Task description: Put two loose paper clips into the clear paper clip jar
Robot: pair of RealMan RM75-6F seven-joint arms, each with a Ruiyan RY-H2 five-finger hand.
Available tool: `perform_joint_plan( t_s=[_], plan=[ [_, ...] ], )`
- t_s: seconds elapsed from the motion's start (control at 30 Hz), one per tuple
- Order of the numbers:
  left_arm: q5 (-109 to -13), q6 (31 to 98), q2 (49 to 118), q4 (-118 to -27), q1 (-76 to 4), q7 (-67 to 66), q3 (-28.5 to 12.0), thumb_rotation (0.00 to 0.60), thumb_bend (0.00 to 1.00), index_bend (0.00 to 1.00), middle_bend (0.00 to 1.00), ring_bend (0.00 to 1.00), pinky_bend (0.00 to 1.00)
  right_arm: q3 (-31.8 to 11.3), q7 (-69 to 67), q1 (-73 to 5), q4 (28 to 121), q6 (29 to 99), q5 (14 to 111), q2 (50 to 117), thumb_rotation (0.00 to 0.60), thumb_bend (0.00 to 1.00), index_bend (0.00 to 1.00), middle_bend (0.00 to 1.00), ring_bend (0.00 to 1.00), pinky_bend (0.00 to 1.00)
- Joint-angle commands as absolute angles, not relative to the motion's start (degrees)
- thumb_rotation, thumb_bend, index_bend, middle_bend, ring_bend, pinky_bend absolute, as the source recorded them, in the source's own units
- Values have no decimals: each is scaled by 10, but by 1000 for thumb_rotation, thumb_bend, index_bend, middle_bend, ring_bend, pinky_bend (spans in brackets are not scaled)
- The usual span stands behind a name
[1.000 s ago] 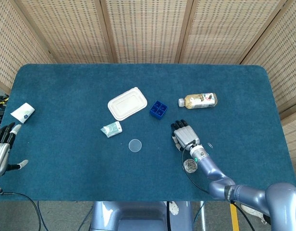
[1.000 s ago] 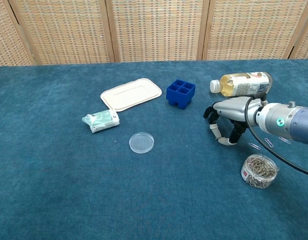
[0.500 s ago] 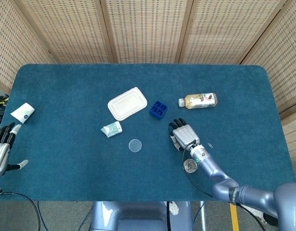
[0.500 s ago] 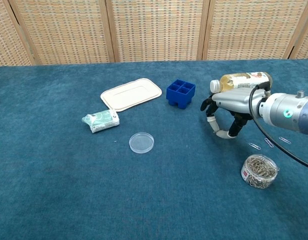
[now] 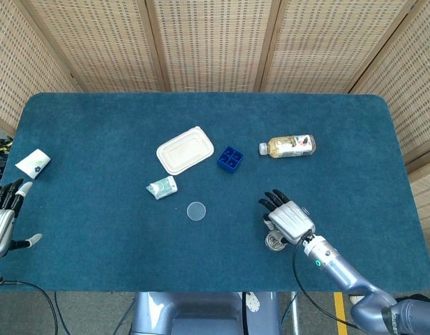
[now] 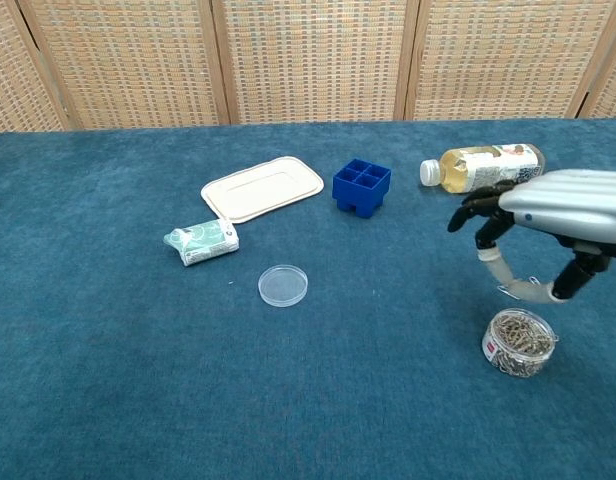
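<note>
The clear paper clip jar (image 6: 520,342), full of clips, stands near the table's front right; in the head view the jar (image 5: 273,242) is partly hidden under my right hand (image 5: 290,220). That right hand (image 6: 558,205) hovers just above the jar, thumb tip and a fingertip meeting in a pinch on a paper clip too thin to see clearly. Two loose paper clips (image 6: 508,291) (image 6: 534,281) lie on the cloth behind the jar. My left hand (image 5: 2,223) rests at the table's left edge, fingers apart and holding nothing.
A drink bottle (image 6: 483,165) lies on its side behind the right hand. A blue four-cell tray (image 6: 361,186), a white lidded box (image 6: 261,187), a wipes packet (image 6: 201,241) and a clear round lid (image 6: 284,285) sit mid-table. A white cup (image 5: 33,162) lies far left.
My right hand rose off the cloth and moved right and toward the front edge, keeping its pinch, until it was over the jar. The left hand stayed still.
</note>
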State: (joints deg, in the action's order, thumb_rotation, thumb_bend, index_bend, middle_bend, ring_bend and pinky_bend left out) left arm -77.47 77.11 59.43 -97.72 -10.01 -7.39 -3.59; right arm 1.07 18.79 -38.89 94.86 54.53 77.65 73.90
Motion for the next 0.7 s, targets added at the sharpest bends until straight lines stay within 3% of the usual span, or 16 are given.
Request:
perform_joint_plan(
  t_s=[0.03,0.7],
  plan=[
    [-775,771,595,-978,-100,-75,-36,600,114,0,0,0,0,18,183,-382,944,546,783,738,600,474,631,133,0,0],
    [-773,769,595,-977,-101,-76,-36,600,114,0,0,0,0,28,176,-363,898,521,784,771,600,474,631,134,0,0]
  ],
)
